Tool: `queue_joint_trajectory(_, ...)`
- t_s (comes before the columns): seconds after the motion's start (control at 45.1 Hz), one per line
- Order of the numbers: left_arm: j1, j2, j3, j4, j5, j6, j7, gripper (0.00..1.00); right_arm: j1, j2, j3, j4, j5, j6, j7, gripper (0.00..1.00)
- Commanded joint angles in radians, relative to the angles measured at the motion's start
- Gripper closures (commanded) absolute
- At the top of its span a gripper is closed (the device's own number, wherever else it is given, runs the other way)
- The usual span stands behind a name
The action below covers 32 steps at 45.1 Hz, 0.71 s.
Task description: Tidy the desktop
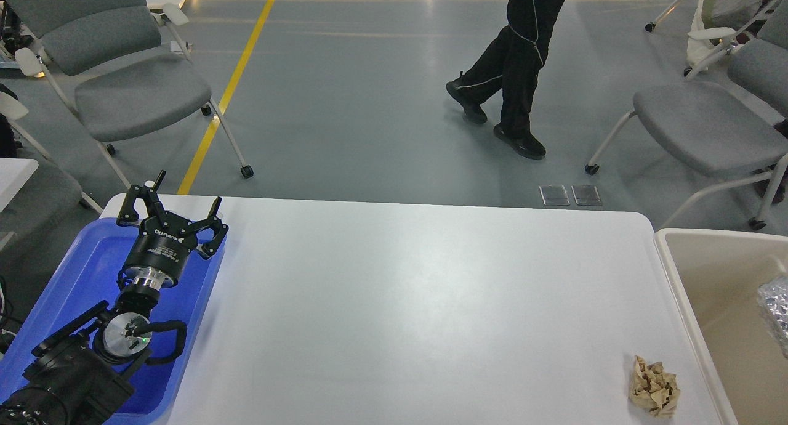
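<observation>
The white desktop (406, 302) fills the middle of the head view. A crumpled brown paper ball (654, 386) lies on it near the front right corner. My left gripper (188, 192) is open and empty, held over the far end of the blue tray (92, 271) at the desktop's left edge. It is far from the paper ball. My right gripper is out of view.
A beige bin (708, 277) stands against the desktop's right edge with crinkled silver foil (777, 311) held over it. Grey chairs stand at the far left (135, 92) and far right (708, 123). A person in black (517, 61) walks on the floor beyond the desk.
</observation>
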Motion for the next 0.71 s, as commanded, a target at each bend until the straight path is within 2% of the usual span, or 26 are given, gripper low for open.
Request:
queue_joint_trajectory(0.0,0.0,0.0,0.0,0.0,0.0,0.0,0.0,0.0,-0.002,0.055,0.028,-0.037,0.003,-0.043,-0.024,1.0)
queue_joint_trajectory(0.311,0.0,0.0,0.0,0.0,0.0,0.001,0.0,0.0,-0.005,0.065,0.024,-0.036,-0.004,-0.044,-0.026,1.0)
queue_joint_trajectory(0.377,0.0,0.0,0.0,0.0,0.0,0.001,0.0,0.0,-0.01,0.065,0.026,-0.036,-0.005,-0.044,-0.026,0.82)
queue_joint_trajectory(0.444,0.0,0.0,0.0,0.0,0.0,0.001,0.0,0.0,-0.01,0.065,0.026,-0.036,-0.004,-0.044,-0.026,0.72)
queue_joint_trajectory(0.51,0.0,0.0,0.0,0.0,0.0,0.001,0.0,0.0,-0.01,0.066,0.028,-0.037,-0.002,-0.046,-0.024,0.53)
queue_joint_trajectory(0.599,0.0,0.0,0.0,0.0,0.0,0.001,0.0,0.0,-0.01,0.065,0.028,-0.04,0.001,-0.049,-0.023,0.36)
queue_joint_trajectory(0.688,0.0,0.0,0.0,0.0,0.0,0.001,0.0,0.0,-0.011,0.065,0.028,-0.04,0.001,-0.079,-0.023,0.14)
